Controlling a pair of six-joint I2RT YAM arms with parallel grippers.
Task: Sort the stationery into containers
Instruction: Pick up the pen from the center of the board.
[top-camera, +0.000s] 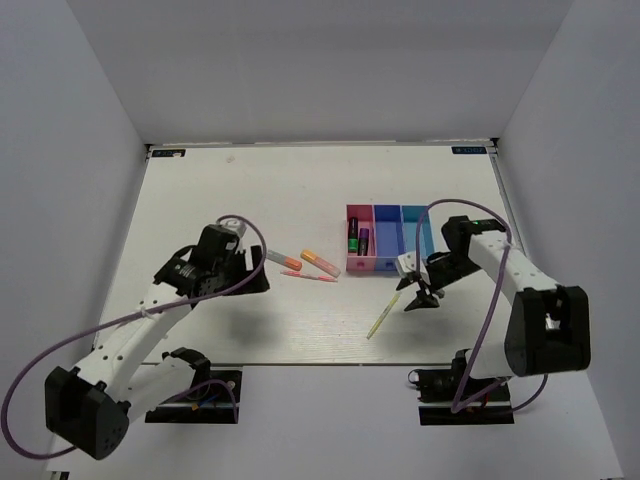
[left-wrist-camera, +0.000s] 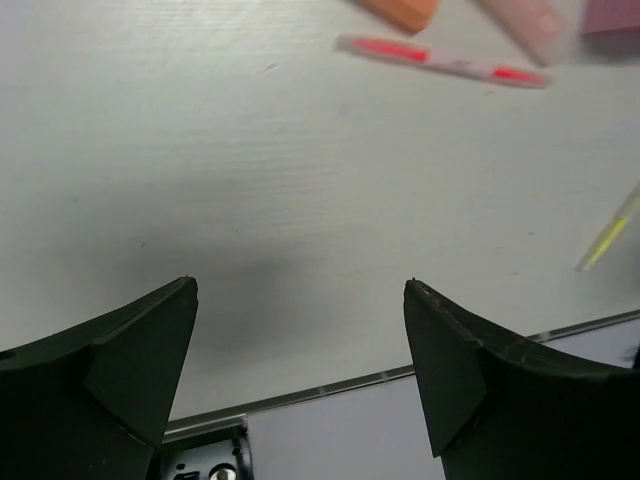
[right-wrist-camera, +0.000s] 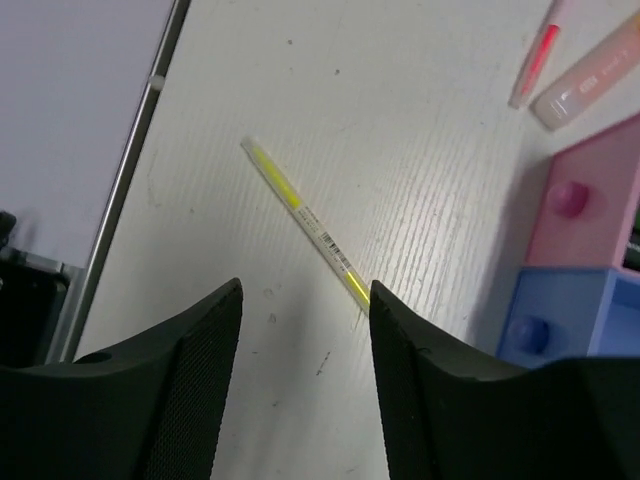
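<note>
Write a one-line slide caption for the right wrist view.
Open right claw poised over the pale-yellow pen on the white table, pink bin and blue bin at right.

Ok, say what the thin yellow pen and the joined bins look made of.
The thin pale-yellow pen looks like glossy translucent plastic: yellow core visible through a clear barrel with a printed barcode strip. The joined pink, blue and cyan bins look like smooth opaque moulded plastic: uniform colour, rounded pegs on the walls.
</note>
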